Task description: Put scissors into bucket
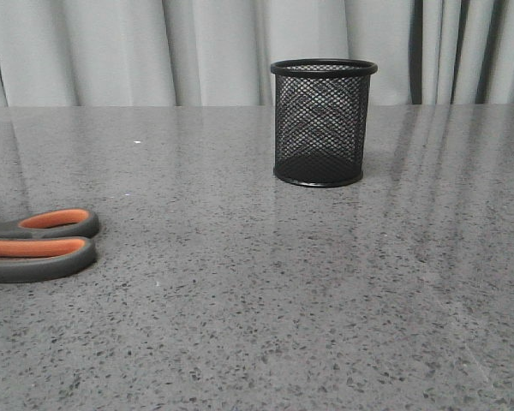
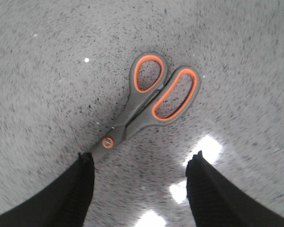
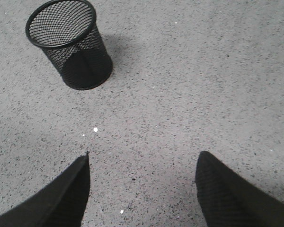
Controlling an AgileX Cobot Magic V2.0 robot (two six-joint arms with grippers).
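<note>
Scissors: a pair with dark grey plastic handles, orange-lined finger loops and an orange pivot screw point(image 2: 151, 101). They lie flat on the surface, closed, at the far left edge of the front view point(image 1: 38, 244), where only the two loops show. I cannot see the blades in any view; in my left wrist view they run under one of my fingers.

Bucket: a small black wire-mesh cylindrical cup with a solid rim and solid base point(image 1: 322, 120). It stands upright toward the back of the surface, a little right of centre, well apart from the scissors. Through the mesh I see nothing inside it. My right wrist view point(image 3: 68, 45) looks down into its open mouth.

Surface: a grey speckled stone-like top point(image 1: 265, 300), glossy enough to throw bright reflections near my left claw.

Left claw: spread wide and released point(image 2: 139, 165), hanging over the scissors. The pivot screw appears just beside the tip of one black finger point(image 2: 83, 179); the handle loops point away from me. I cannot tell whether that finger touches the scissors.

Right claw: also spread and released point(image 3: 142, 163), holding nothing, above bare surface. The bucket is ahead of it and off to one side, clear of both fingers point(image 3: 217, 189).

Backdrop: pale grey pleated curtains point(image 1: 111, 51) hang behind the surface.
</note>
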